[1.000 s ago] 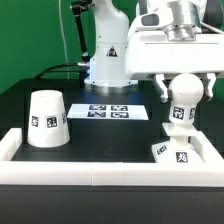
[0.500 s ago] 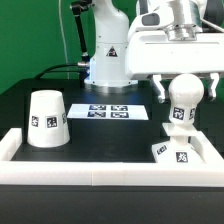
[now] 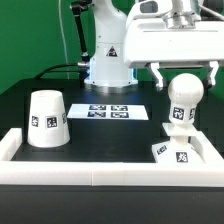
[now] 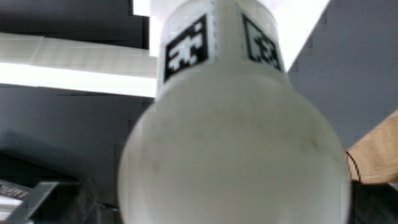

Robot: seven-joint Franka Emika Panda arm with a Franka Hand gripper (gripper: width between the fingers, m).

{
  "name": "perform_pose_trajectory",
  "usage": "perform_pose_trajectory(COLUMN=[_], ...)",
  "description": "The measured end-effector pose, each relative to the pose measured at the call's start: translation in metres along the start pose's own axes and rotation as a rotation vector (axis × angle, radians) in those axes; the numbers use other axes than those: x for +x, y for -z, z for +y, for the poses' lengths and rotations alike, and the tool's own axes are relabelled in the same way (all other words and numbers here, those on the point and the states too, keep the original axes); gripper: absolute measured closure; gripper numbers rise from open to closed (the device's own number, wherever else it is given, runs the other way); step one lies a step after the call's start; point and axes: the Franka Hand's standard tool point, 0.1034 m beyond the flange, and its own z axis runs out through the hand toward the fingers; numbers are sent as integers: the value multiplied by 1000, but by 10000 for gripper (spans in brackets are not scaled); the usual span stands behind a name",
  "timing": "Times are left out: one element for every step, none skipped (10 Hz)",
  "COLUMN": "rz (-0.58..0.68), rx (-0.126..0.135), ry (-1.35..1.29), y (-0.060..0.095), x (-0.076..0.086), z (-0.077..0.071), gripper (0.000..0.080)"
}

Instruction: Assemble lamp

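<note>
The ball-topped bulb [image 3: 184,98] stands upright at the exterior view's right, its foot at the top of the small blocky base [image 3: 176,153]; I cannot tell if it is seated. My gripper [image 3: 185,78] is open, its fingers [image 3: 157,76] level with the middle of the ball and clear of it on both sides. In the wrist view the bulb [image 4: 222,140] fills the picture, with its tags toward the narrow end; my fingers show in the lower corners. The cone shade [image 3: 46,120] stands alone at the exterior view's left.
A white walled frame [image 3: 100,176] borders the black table at the front and sides. The marker board [image 3: 112,111] lies flat in the middle behind it. The arm's pedestal [image 3: 108,55] stands at the back.
The gripper has risen: its fingers were beside the lower part of the bulb's ball and now sit near its middle. The bulb, base and shade have not moved.
</note>
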Motion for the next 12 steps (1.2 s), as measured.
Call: perform_pose_trajectory(rz=[-4, -5, -18, -44, -63, -142, -212, -252, -344, -405, -440, -534], rx=[1, 1, 4, 10, 12, 30, 48, 58, 77, 89, 93, 109], ry=[-2, -1, -1, -2, 2, 0, -2, -2, -1, 1, 3, 6], y=[2, 1, 0, -1, -4, -8, -8, -9, -9, -10, -11, -10], x=[3, 1, -1, -2, -5, -12, -12, -12, -18, -16, -15, -21], z=[1, 1, 0, -1, -1, -4, -7, -8, -10, -9, -7, -8], gripper=[100, 100, 100, 100, 100, 100, 100, 100, 100, 100, 100, 100])
